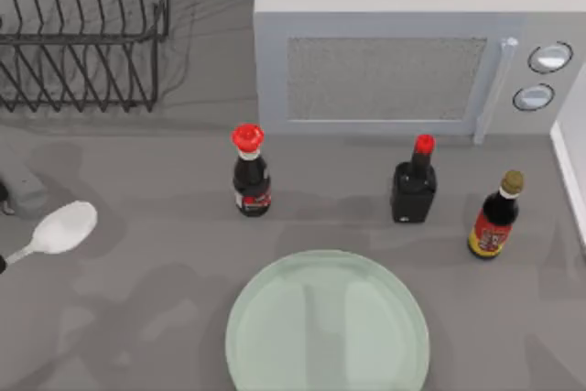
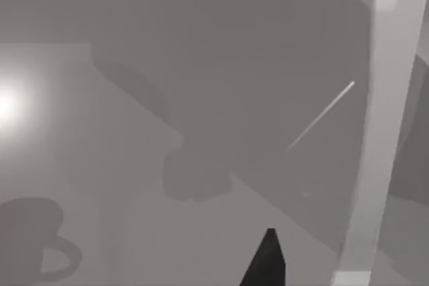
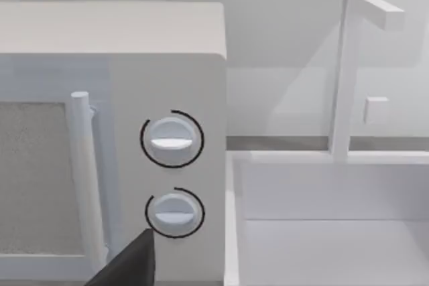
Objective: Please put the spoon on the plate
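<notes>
Lying near the table's left edge, the spoon (image 1: 62, 229) shows its oval bowl, its slim handle running off toward that edge. The plate (image 1: 327, 329) sits flat at the near edge, about centre, well apart from the spoon. Three bottles (image 1: 249, 172) stand in a row between the plate and the microwave (image 1: 403, 43) at the far side. A wire rack (image 1: 82, 29) occupies the far left corner. My left tool (image 2: 267, 264) shows one dark fingertip; my right tool (image 3: 131, 264) likewise, facing the microwave's knobs (image 3: 171, 139). I cannot tell whether either tool is apart or together.
</notes>
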Motion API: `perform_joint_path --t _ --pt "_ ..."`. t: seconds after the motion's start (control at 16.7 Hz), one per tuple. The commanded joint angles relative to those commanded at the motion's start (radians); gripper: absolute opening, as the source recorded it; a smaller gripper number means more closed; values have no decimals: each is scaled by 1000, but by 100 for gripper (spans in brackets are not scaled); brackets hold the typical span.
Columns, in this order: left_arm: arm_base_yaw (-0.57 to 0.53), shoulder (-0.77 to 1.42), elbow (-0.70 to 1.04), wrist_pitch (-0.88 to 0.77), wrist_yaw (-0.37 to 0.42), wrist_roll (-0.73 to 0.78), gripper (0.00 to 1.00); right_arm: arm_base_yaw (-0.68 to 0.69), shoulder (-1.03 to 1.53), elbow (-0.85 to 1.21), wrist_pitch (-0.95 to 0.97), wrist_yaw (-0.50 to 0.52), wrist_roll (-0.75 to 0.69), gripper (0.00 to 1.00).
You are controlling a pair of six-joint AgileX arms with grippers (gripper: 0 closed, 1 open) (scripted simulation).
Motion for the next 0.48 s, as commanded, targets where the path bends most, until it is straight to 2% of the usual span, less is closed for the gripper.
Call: perform_joint_path --t 0.48 --pt "-10 -6 13 -11 1 26 0 0 0 0 0 0 0 100"
